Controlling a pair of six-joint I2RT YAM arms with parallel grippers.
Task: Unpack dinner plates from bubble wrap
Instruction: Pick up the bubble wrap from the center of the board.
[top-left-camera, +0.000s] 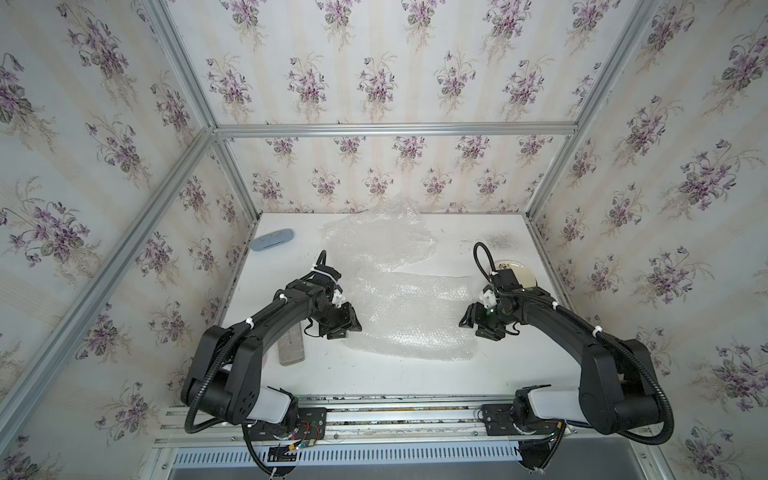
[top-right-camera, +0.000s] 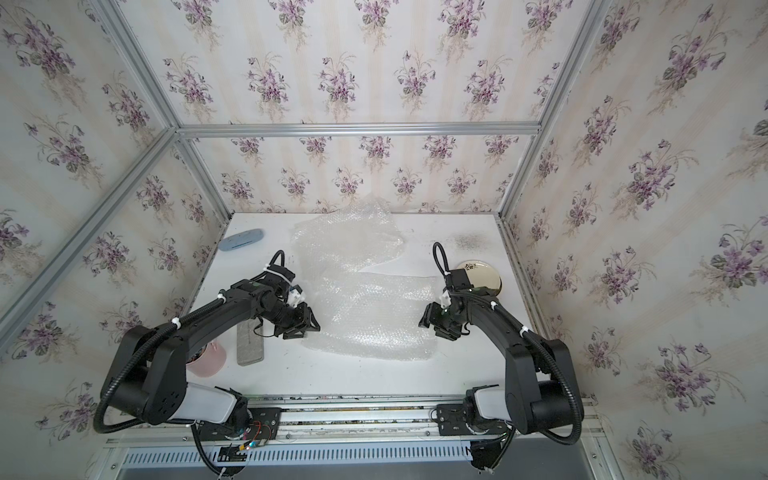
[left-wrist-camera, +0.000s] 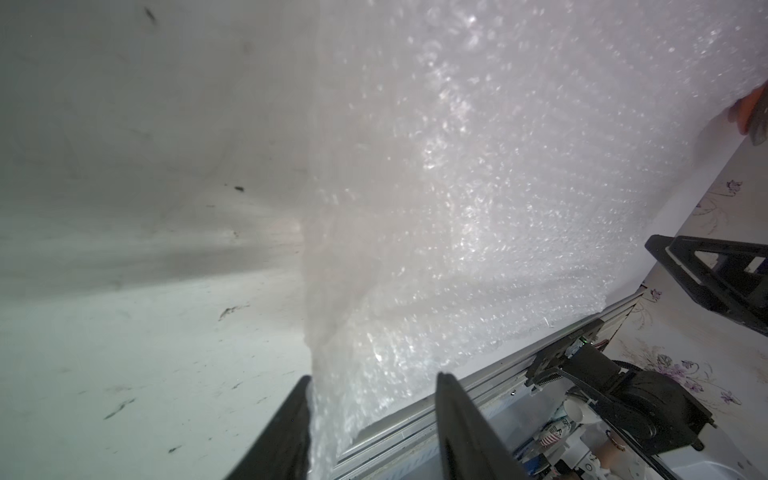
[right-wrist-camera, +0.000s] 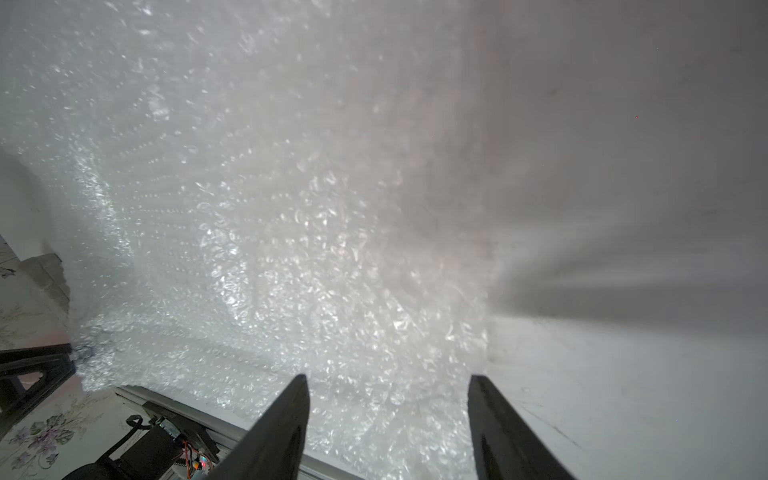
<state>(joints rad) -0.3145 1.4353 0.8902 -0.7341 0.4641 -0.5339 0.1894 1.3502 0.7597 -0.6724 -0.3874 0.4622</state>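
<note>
Left claw (left-wrist-camera: 374, 376) and right claw (right-wrist-camera: 388, 376) stand open (both empty) at opposite edges of the bubble wrap (top-left-camera: 411, 316), so best pinch film only and lift slowly.

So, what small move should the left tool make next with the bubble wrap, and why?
Probably close the left tool on the edge of the bubble wrap. Its jaws stand open with that edge between them, and the sheet lies on the table; lifting it would show whether anything hides beneath.
</note>
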